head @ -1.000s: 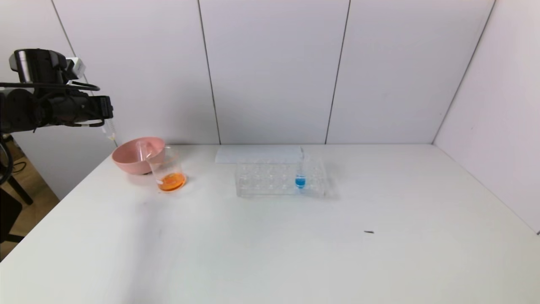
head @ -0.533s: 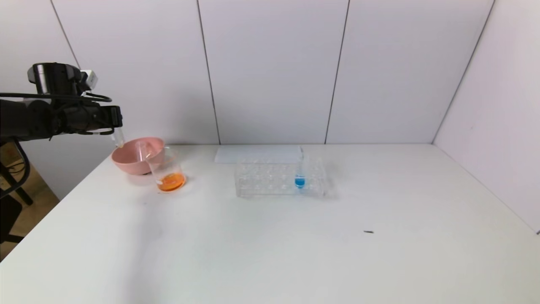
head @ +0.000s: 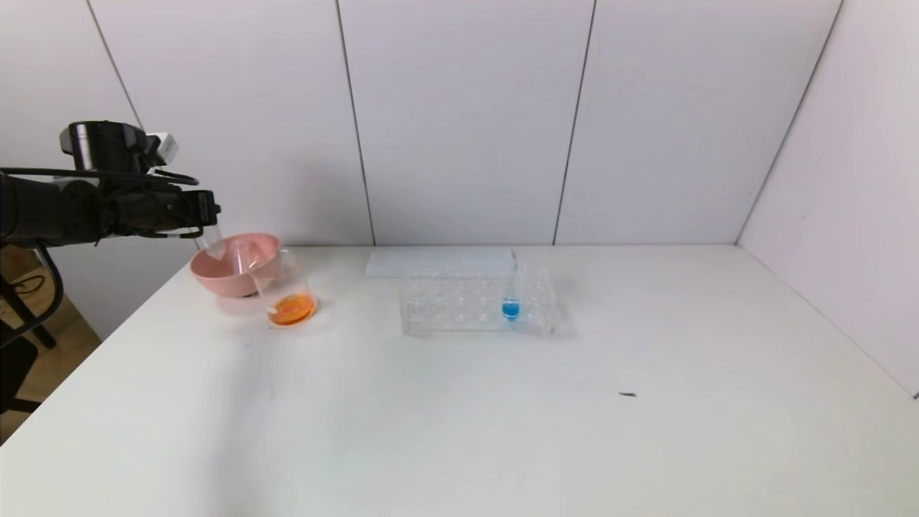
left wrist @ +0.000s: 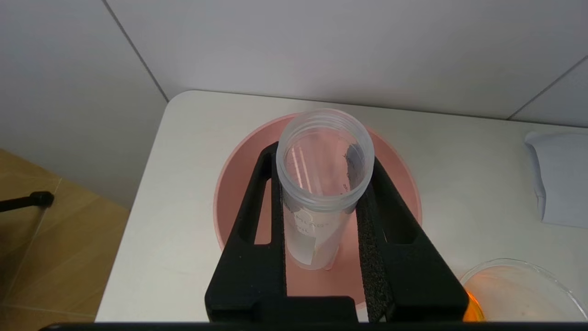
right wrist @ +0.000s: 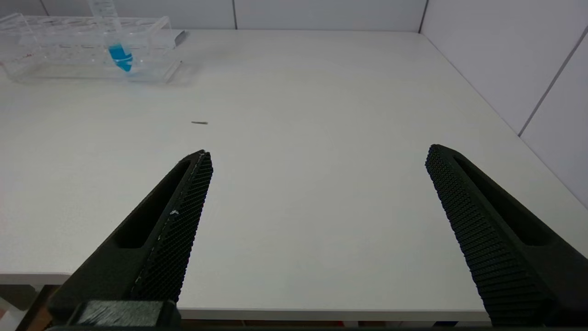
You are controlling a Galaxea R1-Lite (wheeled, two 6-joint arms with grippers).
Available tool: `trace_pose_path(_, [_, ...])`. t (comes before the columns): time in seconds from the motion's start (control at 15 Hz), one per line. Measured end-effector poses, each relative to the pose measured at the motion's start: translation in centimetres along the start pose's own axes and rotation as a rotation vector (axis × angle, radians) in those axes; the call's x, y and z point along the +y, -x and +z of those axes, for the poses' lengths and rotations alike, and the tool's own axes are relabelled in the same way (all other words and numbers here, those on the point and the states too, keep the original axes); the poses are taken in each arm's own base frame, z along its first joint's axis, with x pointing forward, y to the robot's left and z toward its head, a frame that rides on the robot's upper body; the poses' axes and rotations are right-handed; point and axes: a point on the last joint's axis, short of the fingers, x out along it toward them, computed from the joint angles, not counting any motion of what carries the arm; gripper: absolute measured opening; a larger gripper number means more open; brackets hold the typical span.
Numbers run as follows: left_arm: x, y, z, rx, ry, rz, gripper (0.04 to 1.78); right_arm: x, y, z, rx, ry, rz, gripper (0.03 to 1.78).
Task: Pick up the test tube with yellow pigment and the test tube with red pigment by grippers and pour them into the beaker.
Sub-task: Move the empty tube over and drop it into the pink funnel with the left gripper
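Left end effector (left wrist: 321, 184) grips apparently empty tube (left wrist: 321, 184) over pink bowl (left wrist: 239, 184), beside beaker (head: 286, 289).

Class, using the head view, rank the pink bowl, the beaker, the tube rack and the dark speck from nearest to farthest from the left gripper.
1. Pink bowl, just below the left gripper.
2. Beaker, beside the bowl.
3. Tube rack, mid-table.
4. Dark speck, right, nearer the robot.

This looks like a small science lab set up for a robot. On a plain white worktop (head: 502, 416) stand a clear test tube rack (head: 477, 301) holding a tube of blue liquid (head: 510, 305), a glass beaker (head: 286, 289) with orange liquid in the bottom, and a pink bowl (head: 228, 266). Bare white wall panels (head: 467, 122) close the worktop in at the back and on one side.
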Motion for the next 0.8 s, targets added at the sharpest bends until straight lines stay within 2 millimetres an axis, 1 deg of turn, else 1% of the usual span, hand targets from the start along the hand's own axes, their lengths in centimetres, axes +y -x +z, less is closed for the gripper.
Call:
trace_pose_path(0.33, [0.0,-1.2,-0.9,0.028,0.006,-0.077,0.46,0.0,0.0,0.0,0.0,0.0,0.0,1.7])
trace_pose_path(0.8, [0.0,-2.8,-2.3,0.07,0.015,-0.132,0.46,0.0,0.0,0.0,0.0,0.0,0.0,1.7])
